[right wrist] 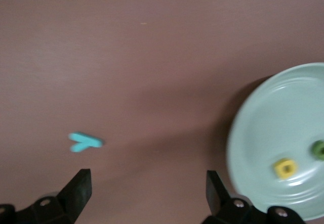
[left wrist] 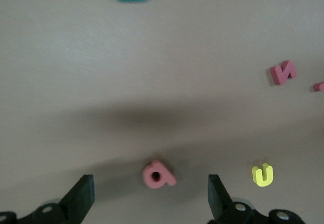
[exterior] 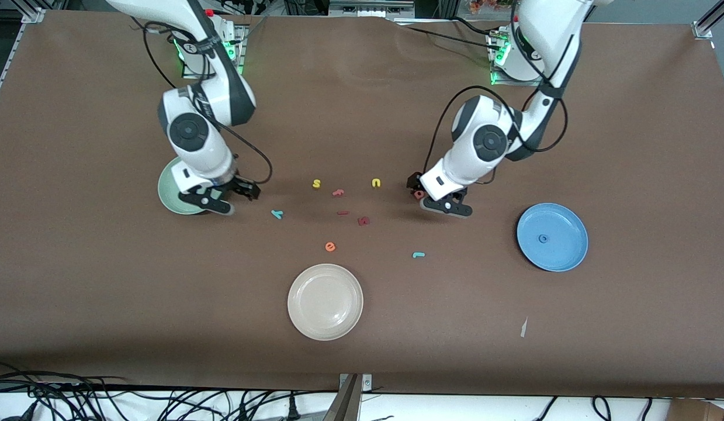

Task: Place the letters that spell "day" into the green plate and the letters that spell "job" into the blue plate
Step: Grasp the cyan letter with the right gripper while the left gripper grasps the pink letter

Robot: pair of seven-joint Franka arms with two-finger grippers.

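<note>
1. Mint-green plate (exterior: 170, 193) sits at the right arm's end of the surface, partly hidden under the right gripper (exterior: 243, 190), whose jaws stand wide and empty.
2. Right wrist view alone shows the plate's contents: yellow "a" (right wrist: 284, 168) and olive "d" (right wrist: 319, 149). Teal "y" (exterior: 277, 214) lies on the surface just beside the plate, probably the next pick.
3. Left gripper (exterior: 416, 188) hangs low with jaws wide, straddling the pink "b" (left wrist: 158, 174), not touching it.
4. Blue plate (exterior: 566, 252) holds a blue "o" (exterior: 543, 238); teal "j" (exterior: 418, 254) lies well apart from it.
</note>
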